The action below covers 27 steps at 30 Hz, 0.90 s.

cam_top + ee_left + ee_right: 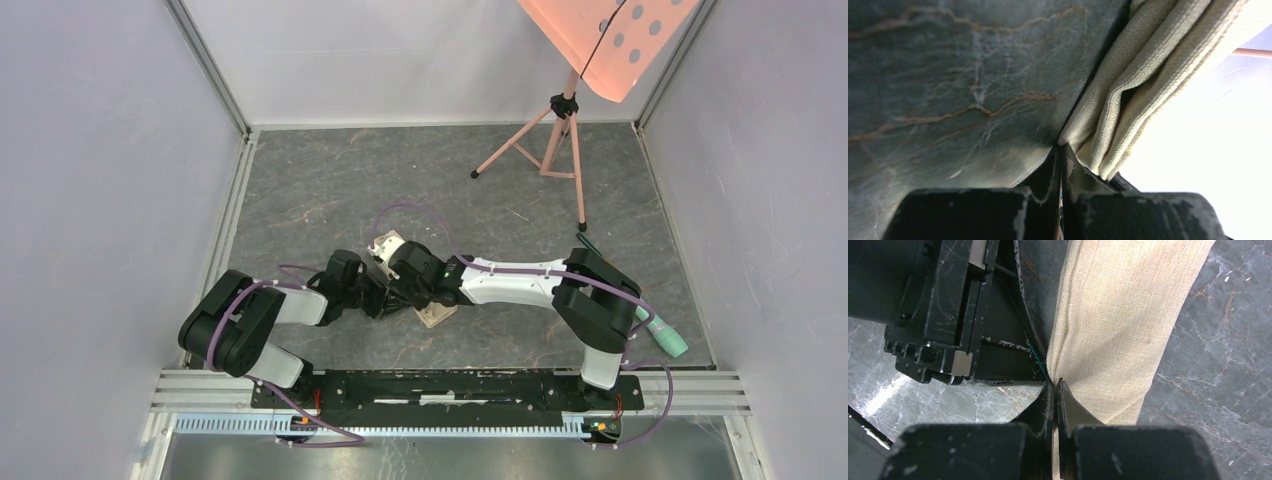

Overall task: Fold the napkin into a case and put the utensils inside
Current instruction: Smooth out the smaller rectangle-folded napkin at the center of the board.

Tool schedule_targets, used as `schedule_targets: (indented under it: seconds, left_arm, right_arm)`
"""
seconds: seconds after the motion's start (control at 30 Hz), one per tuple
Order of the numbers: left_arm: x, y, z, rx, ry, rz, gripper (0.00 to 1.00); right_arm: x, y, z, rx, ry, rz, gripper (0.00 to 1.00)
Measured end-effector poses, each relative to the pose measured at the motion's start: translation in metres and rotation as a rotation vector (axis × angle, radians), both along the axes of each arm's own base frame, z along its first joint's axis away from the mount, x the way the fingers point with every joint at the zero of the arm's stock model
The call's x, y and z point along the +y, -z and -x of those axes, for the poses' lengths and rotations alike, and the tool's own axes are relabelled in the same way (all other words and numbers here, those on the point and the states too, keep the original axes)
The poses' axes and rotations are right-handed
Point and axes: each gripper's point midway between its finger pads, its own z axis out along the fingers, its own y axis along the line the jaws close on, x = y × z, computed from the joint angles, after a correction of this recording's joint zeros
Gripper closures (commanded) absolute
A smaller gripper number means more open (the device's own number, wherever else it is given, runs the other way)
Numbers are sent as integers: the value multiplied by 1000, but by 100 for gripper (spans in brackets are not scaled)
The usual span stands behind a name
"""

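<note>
- My right gripper (1054, 385) is pinched tight on the napkin's (1118, 315) near edge.
- My left gripper (1060, 150) is closed too, nipping the napkin's bunched folds at its tips, just beside the right one.
- The napkin is folded into a long strip at the table's (330, 180) middle, its long axis running away from my right gripper.
- The table is dark grey marble. A mint cylinder (662, 335) lies near its right edge.
- A pink stand (560, 130) is at the far right, with pale walls (100, 150) around.

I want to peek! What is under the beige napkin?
Grey marbled tabletop shows around the napkin. Whatever lies under it or inside its folds is covered by the cloth.
</note>
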Motion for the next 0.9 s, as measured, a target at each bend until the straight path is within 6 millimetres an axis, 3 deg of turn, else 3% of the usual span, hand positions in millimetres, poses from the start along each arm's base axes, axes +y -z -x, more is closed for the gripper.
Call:
schedule_targets:
  seconds: [0.1,0.23,0.4,0.57,0.67,0.77,0.9]
  left_arm:
    - [0,0,0,-5,-7,5,97]
    - [0,0,0,-12,-12,6,90]
    - [3,-3,2,-13,-15,-4,80]
    - [33,-10,3,-46,-13,-87,74]
    - [59,-34,-12,-128,-48,-136,80]
    - [76,-65,-40,-234,-61,-179,87]
    - [71,-86,-75,-290,4,-176,95]
  right_arm:
    - [0,4,2,15,16,-16,100]
    - [-4,12,0,30,46,-34,86]
    - [-9,23,-5,41,80,-68,77]
    - [-6,22,-4,58,81,-129,64]
    - [-7,21,-1,68,77,-165,62]
    - [-8,21,-2,79,81,-193,62]
    - [-7,20,-3,92,83,-214,61]
